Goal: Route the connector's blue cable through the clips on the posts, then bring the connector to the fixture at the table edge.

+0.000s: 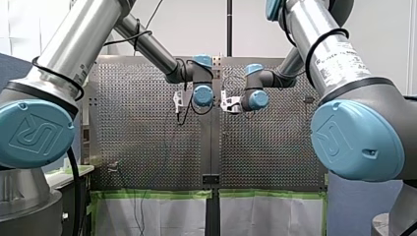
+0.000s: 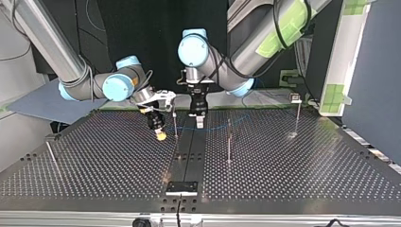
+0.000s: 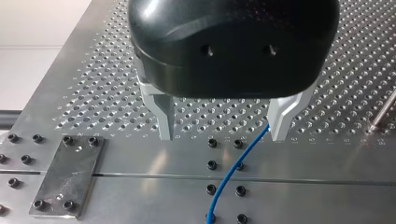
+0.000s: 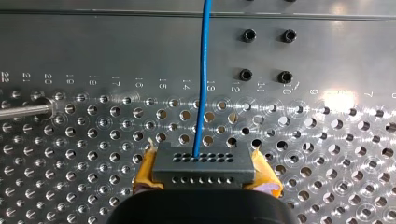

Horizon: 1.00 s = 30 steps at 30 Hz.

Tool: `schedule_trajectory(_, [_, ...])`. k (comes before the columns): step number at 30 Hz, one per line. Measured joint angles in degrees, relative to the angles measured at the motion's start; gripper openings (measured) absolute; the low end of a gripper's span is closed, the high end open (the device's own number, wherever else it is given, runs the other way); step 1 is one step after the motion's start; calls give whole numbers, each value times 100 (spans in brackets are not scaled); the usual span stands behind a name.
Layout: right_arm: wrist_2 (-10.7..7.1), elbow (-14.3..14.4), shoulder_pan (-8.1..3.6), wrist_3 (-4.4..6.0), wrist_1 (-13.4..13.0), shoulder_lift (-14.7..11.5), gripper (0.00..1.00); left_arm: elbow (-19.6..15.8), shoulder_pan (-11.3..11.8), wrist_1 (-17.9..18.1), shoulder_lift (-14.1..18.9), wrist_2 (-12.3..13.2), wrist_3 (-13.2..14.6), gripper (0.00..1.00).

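Note:
In the right wrist view a grey connector [image 4: 203,165] sits between yellow pads [image 4: 147,168], with my right gripper [image 4: 203,179] shut on it. The blue cable [image 4: 201,70] leaves the connector and runs straight ahead over the perforated plate. In the top view my right gripper [image 2: 161,134] hangs low beside a thin post [image 2: 175,122]. There the cable [image 2: 222,125] stretches across to my left gripper [image 2: 199,121]. In the left wrist view my left gripper [image 3: 224,137] is open just above the plate. The cable [image 3: 229,177] rises close to the inner side of one metal finger [image 3: 280,119].
More posts stand on the table: one near the middle [image 2: 229,142], one at the top view's right [image 2: 297,118], one leaning at its left [image 2: 52,158]. A dark fixture plate [image 2: 181,187] lies at the near edge. A bolted plate [image 3: 67,175] lies beside my left gripper.

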Motion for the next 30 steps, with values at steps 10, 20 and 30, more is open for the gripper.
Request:
schedule_trajectory(10, [0, 0, 18, 0, 9, 0, 0, 442, 56, -189, -350, -112, 36, 100])
schedule_trajectory(20, [0, 0, 21, 0, -8, 0, 0, 636, 162, -301, -378, -241, 108, 100])
schedule_trajectory(30, [0, 0, 1, 0, -8, 0, 0, 633, 209, -409, -383, -511, 189, 100])
